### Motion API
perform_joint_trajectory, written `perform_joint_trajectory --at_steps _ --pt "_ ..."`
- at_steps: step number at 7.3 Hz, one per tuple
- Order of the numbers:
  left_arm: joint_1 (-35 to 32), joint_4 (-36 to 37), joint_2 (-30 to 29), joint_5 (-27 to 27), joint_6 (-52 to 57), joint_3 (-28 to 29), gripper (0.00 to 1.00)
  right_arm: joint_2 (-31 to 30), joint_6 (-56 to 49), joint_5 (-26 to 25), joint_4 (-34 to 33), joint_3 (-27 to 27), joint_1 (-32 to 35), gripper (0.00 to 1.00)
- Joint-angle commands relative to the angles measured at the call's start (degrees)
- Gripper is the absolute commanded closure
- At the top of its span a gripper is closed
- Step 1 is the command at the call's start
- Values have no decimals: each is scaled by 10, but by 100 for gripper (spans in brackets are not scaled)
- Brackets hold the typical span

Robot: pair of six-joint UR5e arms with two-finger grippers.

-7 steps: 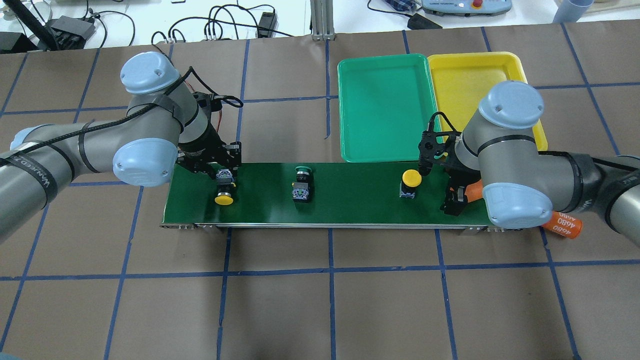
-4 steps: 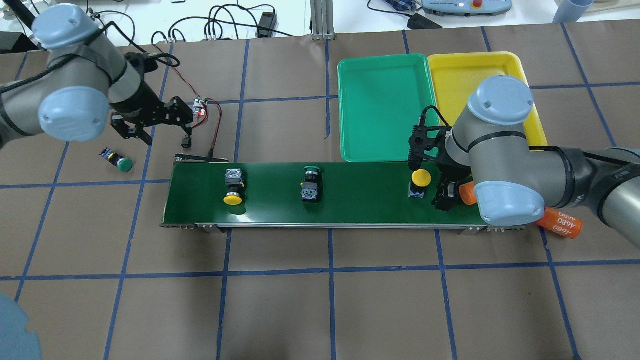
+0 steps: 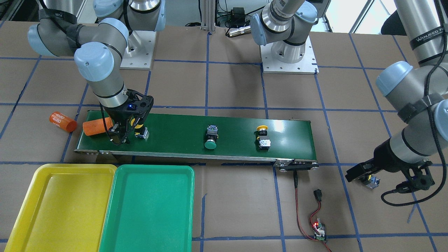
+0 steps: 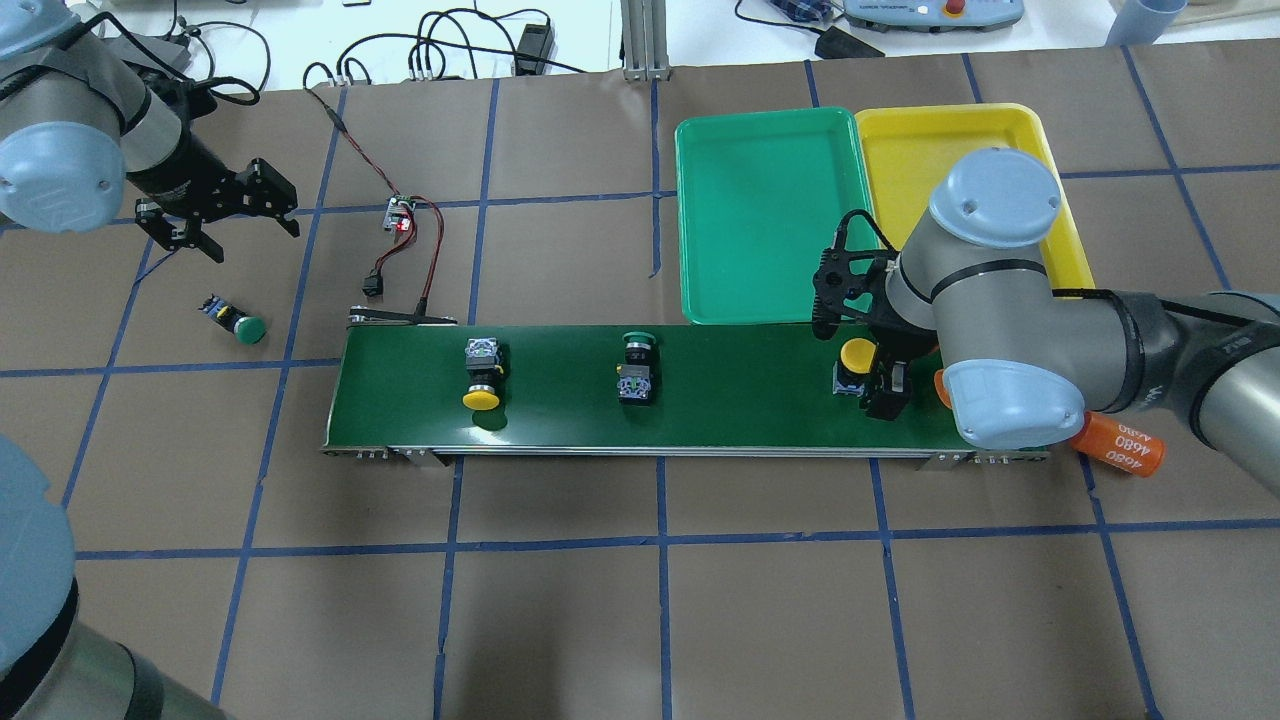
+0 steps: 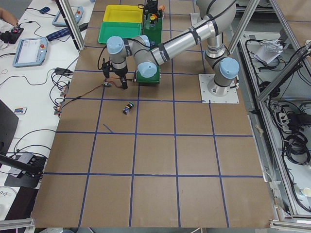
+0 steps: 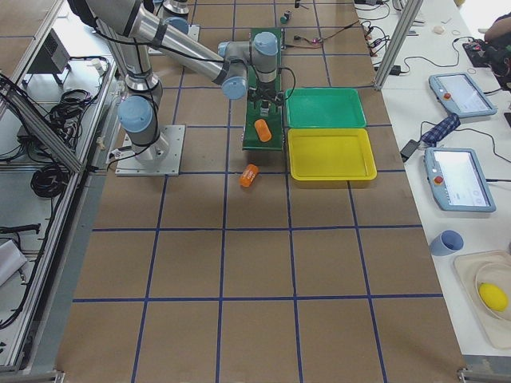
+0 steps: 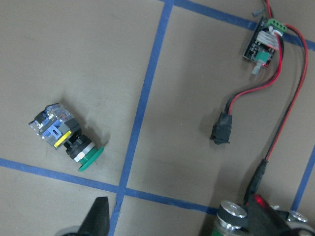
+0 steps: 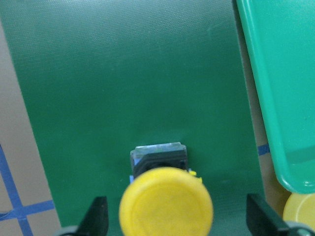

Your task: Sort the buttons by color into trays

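Three buttons lie on the dark-green belt (image 4: 740, 400): a yellow one (image 4: 482, 375) at the left, a green one (image 4: 638, 365) in the middle, and a yellow one (image 4: 855, 362) at the right. My right gripper (image 4: 860, 352) stands open astride that right yellow button (image 8: 166, 201), with a gap between each finger and the cap. Another green button (image 4: 235, 320) lies on the table left of the belt. My left gripper (image 4: 245, 238) hangs open and empty behind that green button (image 7: 69, 137). The green tray (image 4: 770, 215) and the yellow tray (image 4: 930, 160) are both empty.
An orange cylinder (image 4: 1120, 445) lies off the belt's right end, and another (image 3: 97, 126) lies on the belt beside my right gripper. A small controller board (image 4: 402, 215) with red and black wires sits behind the belt's left end.
My left gripper has left the belt's left yellow button and swung forward and to the left. All three buttons on the belt drifted right. My right gripper stayed open near the right yellow button.
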Motion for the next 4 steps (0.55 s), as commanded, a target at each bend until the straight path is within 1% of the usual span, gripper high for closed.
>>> perform_joint_trajectory --at_steps 1,2,3,4 --pt "-7 31 -5 50 4 5 0 1 -1 0 0 0 0 0" --pt "-1 79 -14 78 37 5 0 1 -1 0 1 1 0 7" --pt "-1 109 -30 77 99 8 0 -3 -9 -4 3 3 0 38" --pt "-1 108 -43 81 99 23 0 -4 -29 -11 3 2 0 54"
